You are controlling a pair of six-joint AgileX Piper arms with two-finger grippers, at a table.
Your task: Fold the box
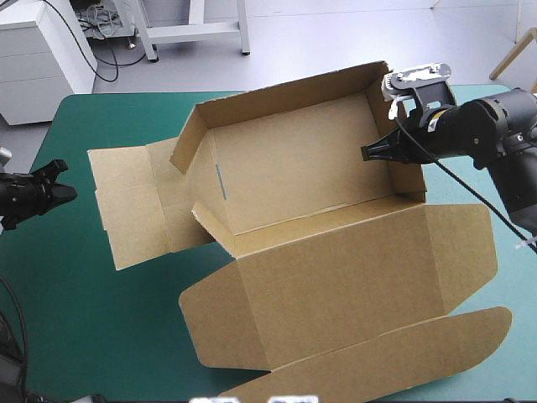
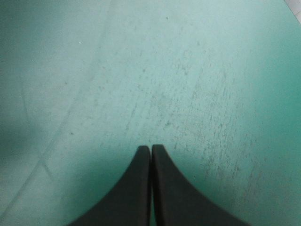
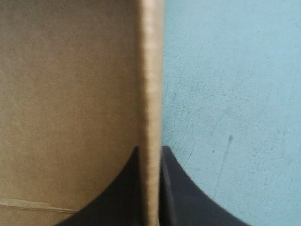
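The brown box (image 1: 302, 168) stands in the middle of the teal-green table as an open tray with its far and right walls raised. Its lid (image 1: 352, 277) lies flat toward the near edge, and flat flaps (image 1: 134, 206) spread out to the left. My right gripper (image 1: 369, 152) is at the tray's right wall, shut on the box; the wall's edge (image 3: 151, 94) runs up between its black fingers (image 3: 181, 193). My left gripper (image 1: 65, 193) hovers over bare cover near the table's left edge, shut, apart from the box. In its own view the left gripper (image 2: 150, 149) holds nothing.
A long curved flap (image 1: 403, 357) of the lid reaches the near right edge of the table (image 1: 75, 336). Bare teal-green cover lies at the near left and beyond the tray's right wall.
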